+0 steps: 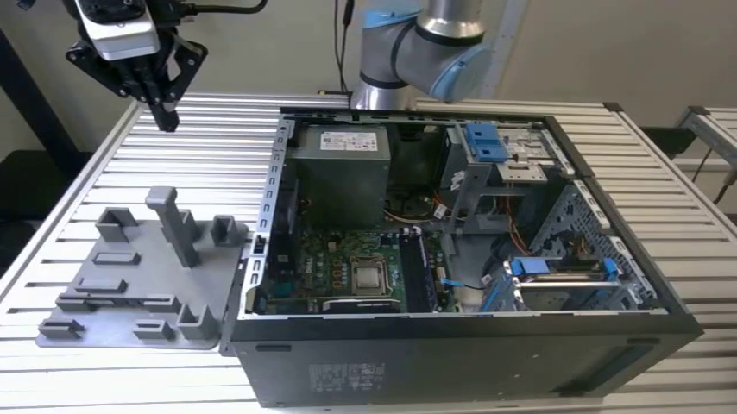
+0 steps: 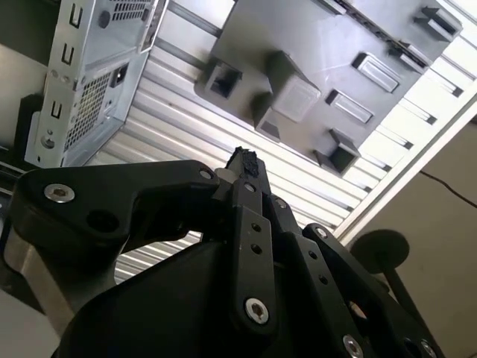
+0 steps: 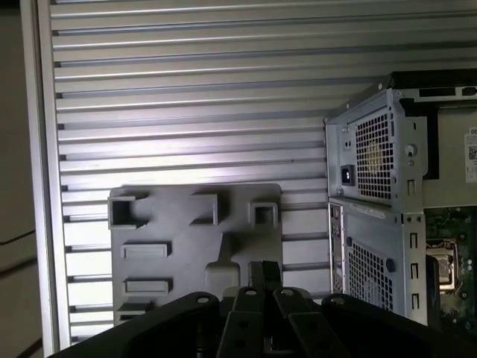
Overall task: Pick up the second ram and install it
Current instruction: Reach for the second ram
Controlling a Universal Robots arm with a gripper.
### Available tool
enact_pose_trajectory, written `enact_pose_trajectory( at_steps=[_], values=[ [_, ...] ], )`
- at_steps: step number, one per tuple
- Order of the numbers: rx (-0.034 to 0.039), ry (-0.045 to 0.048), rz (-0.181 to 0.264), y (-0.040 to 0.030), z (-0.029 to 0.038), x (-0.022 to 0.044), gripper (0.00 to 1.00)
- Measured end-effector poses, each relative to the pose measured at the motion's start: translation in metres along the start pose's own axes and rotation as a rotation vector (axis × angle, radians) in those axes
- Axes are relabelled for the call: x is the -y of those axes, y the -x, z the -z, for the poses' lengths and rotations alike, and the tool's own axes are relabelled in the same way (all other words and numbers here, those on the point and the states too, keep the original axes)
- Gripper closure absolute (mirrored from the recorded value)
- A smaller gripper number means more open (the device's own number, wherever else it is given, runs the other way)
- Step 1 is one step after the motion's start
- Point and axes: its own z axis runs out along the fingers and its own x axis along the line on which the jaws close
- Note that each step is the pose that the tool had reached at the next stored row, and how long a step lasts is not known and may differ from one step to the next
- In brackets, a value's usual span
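Note:
My gripper point(image 1: 167, 119) hangs high above the table's back corner, on the exterior view's left, well away from the open computer case point(image 1: 461, 366). Its fingers point(image 1: 161, 90) come together to a point with nothing between them. Both wrist views show the fingertips point(image 2: 242, 160) point(image 3: 264, 270) closed and bare. Below them lies a grey fixture plate point(image 1: 127, 285) point(image 3: 186, 246) point(image 2: 298, 45) with a ram stick standing between two of its holders. On the motherboard, dark ram slots point(image 1: 417, 267) run beside the processor socket point(image 1: 368, 278).
The case stands on a ribbed metal table point(image 1: 207, 129) with its side panel off. Inside are a power supply point(image 1: 337, 177), blue drive brackets point(image 1: 488, 142) and cables. The arm's base point(image 1: 398, 60) rises behind the case. The table's edge point(image 3: 41, 186) runs beside the fixture plate.

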Motion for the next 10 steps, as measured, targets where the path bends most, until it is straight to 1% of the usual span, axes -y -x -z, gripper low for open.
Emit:
enact_pose_trajectory(
  at_steps=[10],
  values=[
    [0.0008,0.0001,0.0,-0.0119,0.0003,0.0008,0.89]
  ],
)
